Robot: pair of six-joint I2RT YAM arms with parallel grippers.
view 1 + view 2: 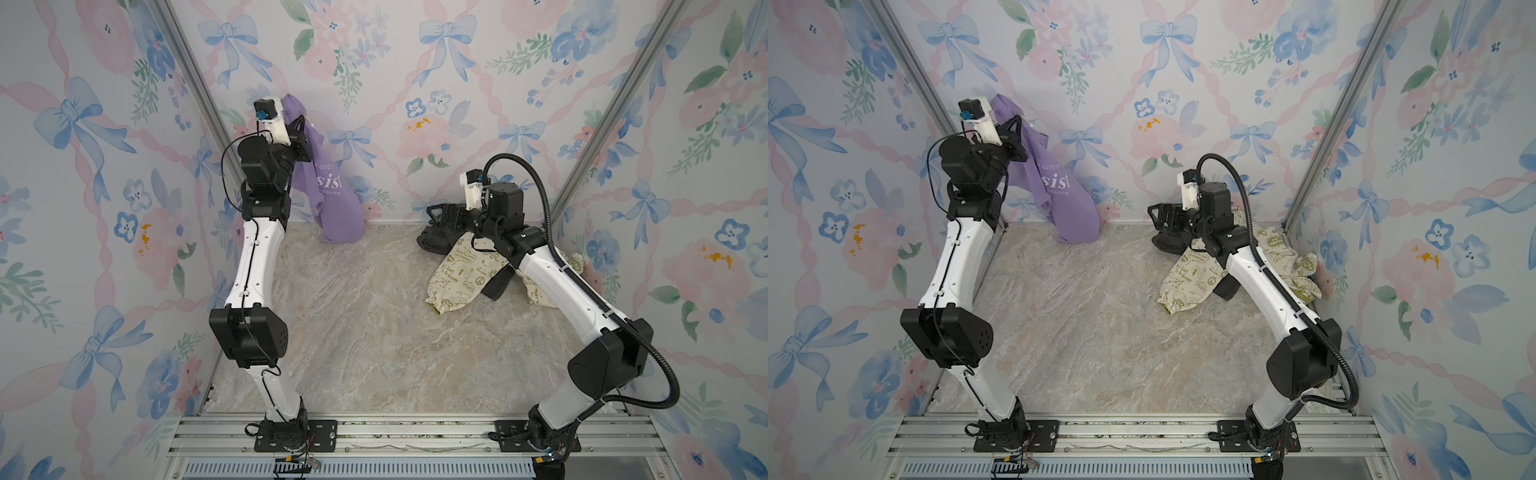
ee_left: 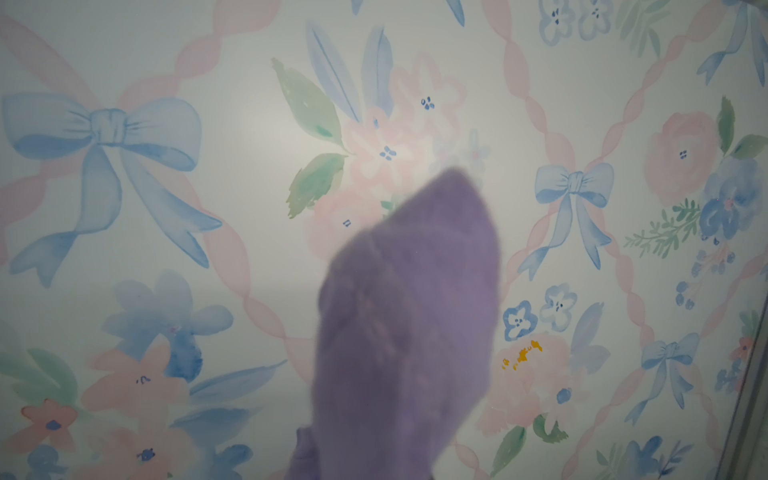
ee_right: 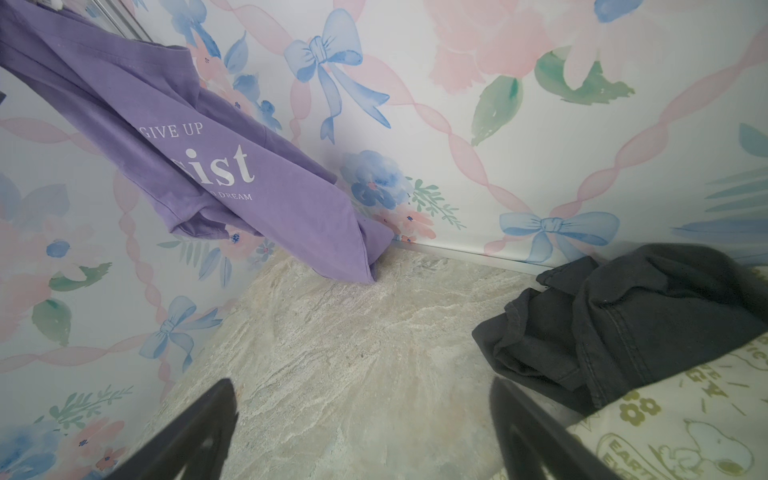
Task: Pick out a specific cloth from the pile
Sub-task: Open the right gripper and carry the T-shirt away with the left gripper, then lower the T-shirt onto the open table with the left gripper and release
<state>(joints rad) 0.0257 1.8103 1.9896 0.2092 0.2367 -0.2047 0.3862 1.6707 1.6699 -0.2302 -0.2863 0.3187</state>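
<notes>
Left pincer (image 1: 302,126): pressed together on the cloth (image 1: 334,199) — it hangs below, lower end on the surface (image 1: 365,332).
Right pincer (image 3: 359,388): spread, empty — the pile (image 1: 455,276) just beside.

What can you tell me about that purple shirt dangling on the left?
The purple shirt is soft lavender fabric with white printed lettering, including "GIVE UP" and "DREAM". The left gripper is shut on its upper part, held high, so it hangs stretched beside the back wall. Its lower end seems to touch the marbled tabletop, apart from the pile.
</notes>
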